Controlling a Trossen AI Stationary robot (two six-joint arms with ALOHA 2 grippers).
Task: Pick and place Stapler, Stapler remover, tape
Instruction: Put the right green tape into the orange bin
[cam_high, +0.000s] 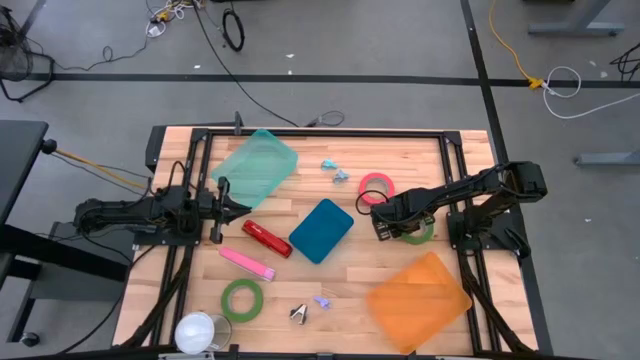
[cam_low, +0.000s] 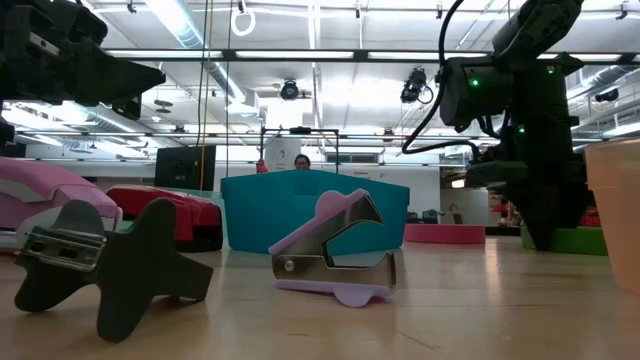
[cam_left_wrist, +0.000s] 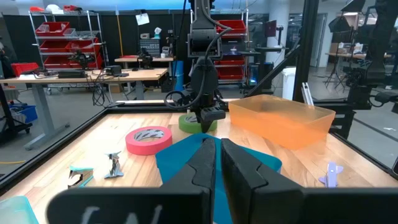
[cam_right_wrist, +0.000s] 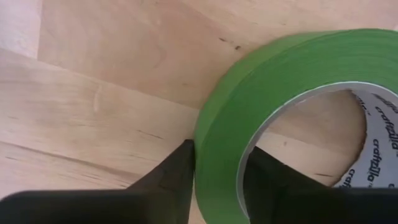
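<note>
My right gripper (cam_high: 400, 228) stands at the table's right over a green tape roll (cam_high: 418, 232) that lies flat on the wood, and is shut on its wall. My left gripper (cam_high: 228, 207) is shut and empty at the table's left, above the wood. A red stapler (cam_high: 266, 238) and a pink stapler (cam_high: 247, 263) lie flat left of centre. A purple staple remover (cam_high: 322, 300) and a dark one (cam_high: 299, 313) rest near the front edge. A pink tape roll (cam_high: 377, 187) and a second green roll (cam_high: 242, 299) lie flat. My right gripper has the green roll's wall (cam_right_wrist: 217, 155) between its two fingers, one finger outside (cam_right_wrist: 168, 180) and one inside the hole (cam_right_wrist: 267, 180). The fingers come from above, pointing down. In the left wrist view the roll (cam_left_wrist: 198, 123) looks to rest on the table.
A teal blue container (cam_high: 321, 229) sits at the centre, a green translucent one (cam_high: 256, 167) at the far left, an orange one (cam_high: 418, 300) at the near right. Blue staple removers (cam_high: 335, 170) lie at the back. A white mug (cam_high: 200, 332) stands at the front left.
</note>
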